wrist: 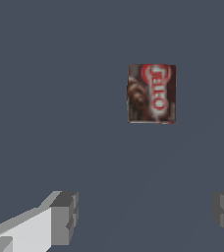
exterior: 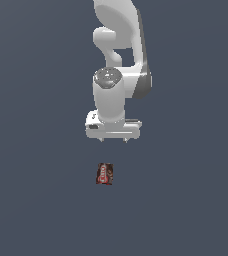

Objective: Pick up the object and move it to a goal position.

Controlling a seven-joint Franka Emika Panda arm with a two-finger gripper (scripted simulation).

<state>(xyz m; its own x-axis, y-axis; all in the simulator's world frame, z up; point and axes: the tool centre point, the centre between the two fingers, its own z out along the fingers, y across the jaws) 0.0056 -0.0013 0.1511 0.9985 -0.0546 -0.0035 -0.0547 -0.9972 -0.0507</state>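
The end effector (exterior: 113, 140), fingers apart and empty, hangs at 12 o'clock from the box (exterior: 105, 174).

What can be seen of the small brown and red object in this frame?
The object is a small, flat-looking rectangular item, dark brown with red and a pale label patch bearing the lettering "JELL-O". It lies alone on the plain dark grey surface, touching nothing else. The open gripper hangs apart from it, far larger than it; in the wrist view neither finger reaches it. Its material cannot be told from the render.
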